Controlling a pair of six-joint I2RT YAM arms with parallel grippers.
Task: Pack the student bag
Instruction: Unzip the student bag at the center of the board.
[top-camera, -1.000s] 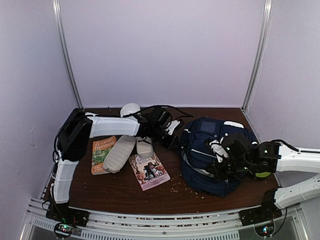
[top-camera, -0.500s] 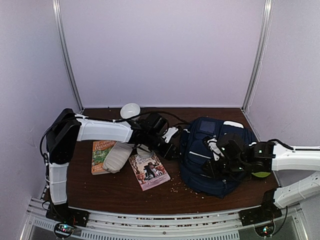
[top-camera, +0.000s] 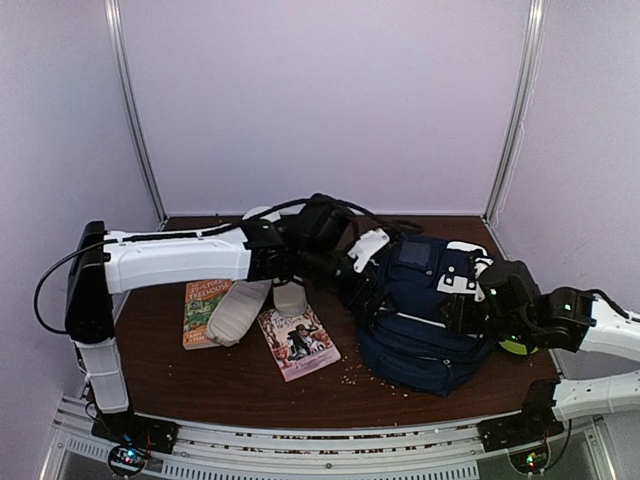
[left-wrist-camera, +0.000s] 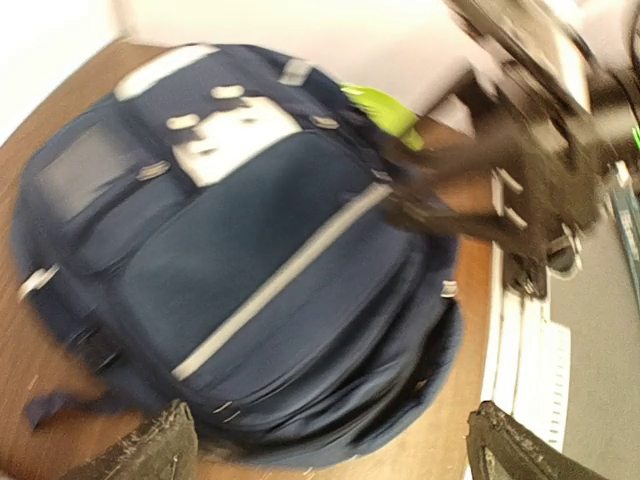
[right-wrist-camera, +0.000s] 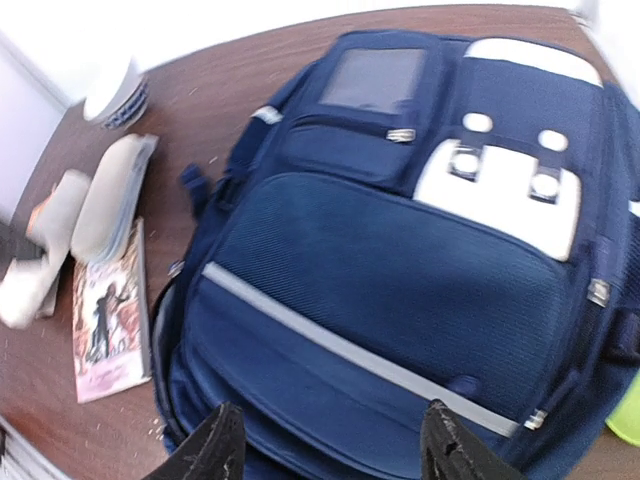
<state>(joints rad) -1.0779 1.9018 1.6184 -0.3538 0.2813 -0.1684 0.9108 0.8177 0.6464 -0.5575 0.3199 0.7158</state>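
The student bag (top-camera: 420, 325) is a navy backpack with a pale stripe, lying front-up on the right half of the table. It fills the left wrist view (left-wrist-camera: 250, 250) and the right wrist view (right-wrist-camera: 400, 270). My left gripper (top-camera: 362, 285) hovers over the bag's left edge; its jaws (left-wrist-camera: 330, 455) stand wide apart with nothing between them. My right gripper (top-camera: 462, 300) hangs above the bag's right side, open (right-wrist-camera: 330, 445) and empty over the striped front panel.
Left of the bag lie a pink book (top-camera: 298, 343), a green and orange book (top-camera: 205, 310), a grey pouch (top-camera: 237, 308) and a smaller pale item (top-camera: 290, 297). A white bowl (top-camera: 262, 215) sits at the back. A yellow-green object (top-camera: 515, 347) peeks out behind the right arm. Crumbs dot the wood.
Both grippers have gone from shut to open. The left arm has stretched right, over the bag's left edge. The right gripper has let go of the bag and drawn back to the right.
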